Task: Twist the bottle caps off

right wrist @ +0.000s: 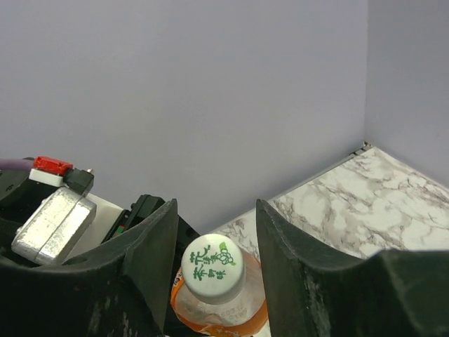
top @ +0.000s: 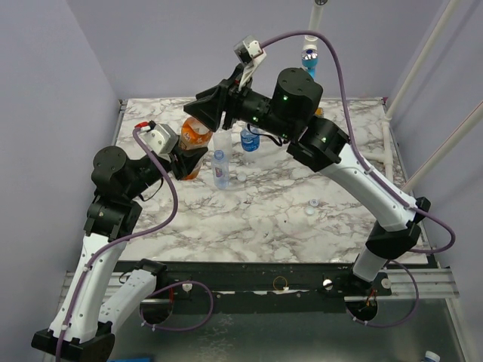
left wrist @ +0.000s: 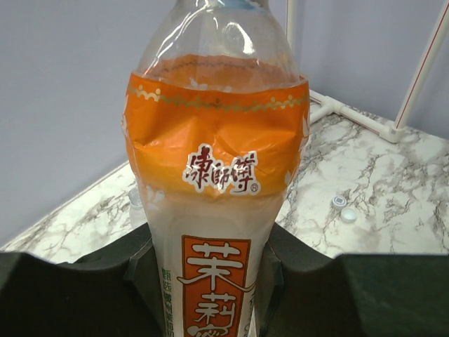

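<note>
My left gripper [top: 189, 157] is shut on the orange bottle [top: 194, 139] and holds it upright at the table's back left. In the left wrist view the bottle [left wrist: 217, 175] fills the frame between my fingers [left wrist: 277, 281]. Its white cap [right wrist: 212, 268], printed in green, is still on the neck. My right gripper [top: 210, 108] hangs just above it, open, with a finger [right wrist: 151, 246] on each side of the cap and a gap to both. Two loose white caps [top: 311, 207] lie on the table, also in the left wrist view [left wrist: 344, 208].
Beside the orange bottle stand a slim light-blue bottle [top: 220, 167], a clear bottle [top: 224, 143] and a dark-blue-labelled bottle [top: 250, 142]. A white pipe frame [top: 423, 60] with a blue fitting [top: 309, 59] rises at the back right. Lilac walls close the back and left.
</note>
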`<state>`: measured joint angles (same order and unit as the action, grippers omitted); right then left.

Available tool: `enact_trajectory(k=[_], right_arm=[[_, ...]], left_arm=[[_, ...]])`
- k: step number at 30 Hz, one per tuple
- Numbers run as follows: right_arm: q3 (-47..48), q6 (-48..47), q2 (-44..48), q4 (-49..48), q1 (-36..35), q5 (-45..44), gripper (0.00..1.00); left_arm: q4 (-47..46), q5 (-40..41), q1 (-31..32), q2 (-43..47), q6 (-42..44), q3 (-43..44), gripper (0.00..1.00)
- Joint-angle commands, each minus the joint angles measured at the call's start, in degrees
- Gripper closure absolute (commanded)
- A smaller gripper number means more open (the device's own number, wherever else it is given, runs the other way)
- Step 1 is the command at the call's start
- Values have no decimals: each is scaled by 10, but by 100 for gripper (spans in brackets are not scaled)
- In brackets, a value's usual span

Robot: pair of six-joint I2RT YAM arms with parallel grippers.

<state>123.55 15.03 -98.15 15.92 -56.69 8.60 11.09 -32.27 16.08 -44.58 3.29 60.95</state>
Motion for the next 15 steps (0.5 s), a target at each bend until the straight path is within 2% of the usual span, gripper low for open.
enact_trajectory(k=[1,5,9,15], right_arm=[[-20,8,-4,-20,-6,-22,48],[-33,11,4,-34,-6,-23,57],[-50,15,15,-54,-5,-18,79],[-70,12,31,-83,-5,5,91]], left_arm=[[2,15,-3,1,4,-2,83],[2,15,-3,2,0,-2,83],[2,13,-3,3,-3,-2,83],[2,1,-3,5,-15,-3,83]])
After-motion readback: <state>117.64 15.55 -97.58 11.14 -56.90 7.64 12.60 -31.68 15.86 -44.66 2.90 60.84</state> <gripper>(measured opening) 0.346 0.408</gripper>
